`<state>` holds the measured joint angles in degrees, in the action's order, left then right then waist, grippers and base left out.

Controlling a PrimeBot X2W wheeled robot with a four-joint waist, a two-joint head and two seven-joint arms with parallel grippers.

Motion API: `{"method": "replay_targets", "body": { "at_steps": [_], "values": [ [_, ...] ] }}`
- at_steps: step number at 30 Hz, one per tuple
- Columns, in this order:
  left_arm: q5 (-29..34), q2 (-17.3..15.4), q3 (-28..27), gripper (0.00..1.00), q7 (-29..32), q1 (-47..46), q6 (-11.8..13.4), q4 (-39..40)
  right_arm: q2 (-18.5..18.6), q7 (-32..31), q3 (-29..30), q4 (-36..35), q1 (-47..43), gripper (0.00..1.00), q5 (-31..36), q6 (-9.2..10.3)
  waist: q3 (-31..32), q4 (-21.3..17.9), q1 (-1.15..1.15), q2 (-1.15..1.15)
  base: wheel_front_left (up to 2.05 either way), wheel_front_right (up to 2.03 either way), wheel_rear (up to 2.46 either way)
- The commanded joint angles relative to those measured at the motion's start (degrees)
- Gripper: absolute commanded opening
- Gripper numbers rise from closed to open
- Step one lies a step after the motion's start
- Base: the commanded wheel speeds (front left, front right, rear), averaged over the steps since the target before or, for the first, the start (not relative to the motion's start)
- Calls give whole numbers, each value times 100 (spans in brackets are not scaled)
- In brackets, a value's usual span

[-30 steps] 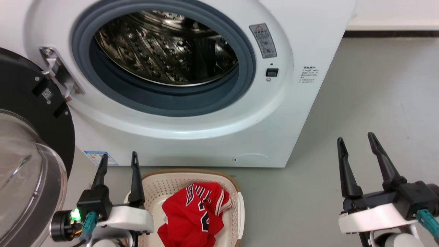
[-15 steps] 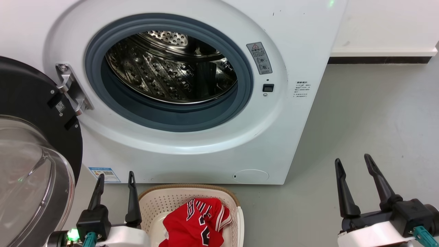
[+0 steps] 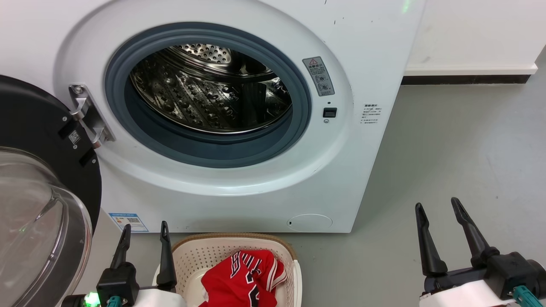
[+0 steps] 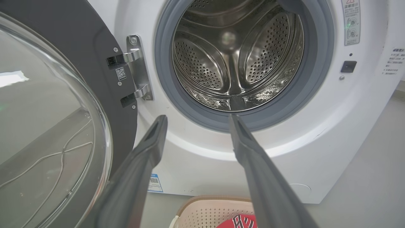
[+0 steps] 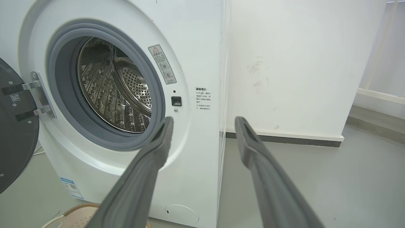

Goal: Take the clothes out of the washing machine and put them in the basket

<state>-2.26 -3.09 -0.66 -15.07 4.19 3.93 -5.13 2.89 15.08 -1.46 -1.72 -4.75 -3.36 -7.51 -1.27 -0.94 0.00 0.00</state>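
The red jersey lay bundled in the basket, just right of the left hand, whose fingers stood apart, holding nothing. Ahead of both hands stood the washing machine, its drum showing bare steel, its door swung wide beyond the left hand's left. The right hand, well apart over the grey floor, was likewise spread and empty.
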Motion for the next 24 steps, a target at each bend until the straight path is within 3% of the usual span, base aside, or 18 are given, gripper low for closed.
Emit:
{"method": "replay_targets", "body": {
  "at_steps": [1,4,5,9,24],
  "values": [
    [17,9,-19,100,-14,40,-22,-1,-4,13,-5,3,-36,100,-5,4,0,-2,0,0,0,0,0],
    [56,13,-21,100,-14,48,5,2,-4,13,-1,11,-25,100,-11,4,5,-8,0,0,0,0,0],
    [24,7,-4,0,5,7,-13,-53,0,-6,-2,42,-8,0,-22,0,10,-11,0,0,0,0,0],
    [-61,18,-5,0,62,40,-27,-288,1,-32,-10,235,-49,0,-85,0,11,-11,0,0,0,0,0],
    [-1837,18,-128,0,485,-191,-249,-409,113,-338,6,486,187,0,-1965,0,23,2,0,0,0,0,0]
  ]
}}
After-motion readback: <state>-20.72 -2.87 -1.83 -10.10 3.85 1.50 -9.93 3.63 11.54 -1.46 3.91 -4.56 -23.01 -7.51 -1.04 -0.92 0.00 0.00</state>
